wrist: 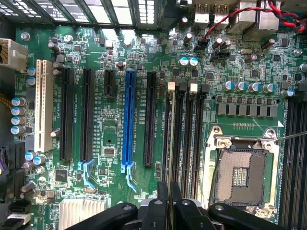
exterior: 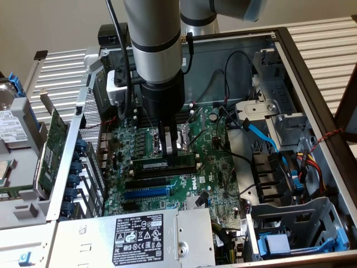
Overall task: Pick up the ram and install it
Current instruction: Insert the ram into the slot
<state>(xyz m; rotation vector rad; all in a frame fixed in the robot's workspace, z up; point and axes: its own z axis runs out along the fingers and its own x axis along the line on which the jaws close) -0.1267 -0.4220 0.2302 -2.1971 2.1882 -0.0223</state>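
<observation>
An arm reaches down into an open computer case [exterior: 312, 100] in the exterior view, its gripper [exterior: 170, 146] over the motherboard [exterior: 217, 167]; the fingers [exterior: 160, 139] are drawn close together, clamped on the ram [exterior: 164, 165], which lies lengthwise along the row of memory slots just below them, its pale label strip facing sideways, toward the exterior camera; in the wrist view the ram [wrist: 171, 158] is seen edge-on, a thin strip running from between the fingers [wrist: 162, 194] up along the memory slots [wrist: 189, 139], beside the open processor socket [wrist: 242, 175]; a blue slot [wrist: 128, 120] and a white slot [wrist: 43, 105] stand further off among black ones; a labelled power supply [exterior: 139, 234] sits at the case's near edge.
</observation>
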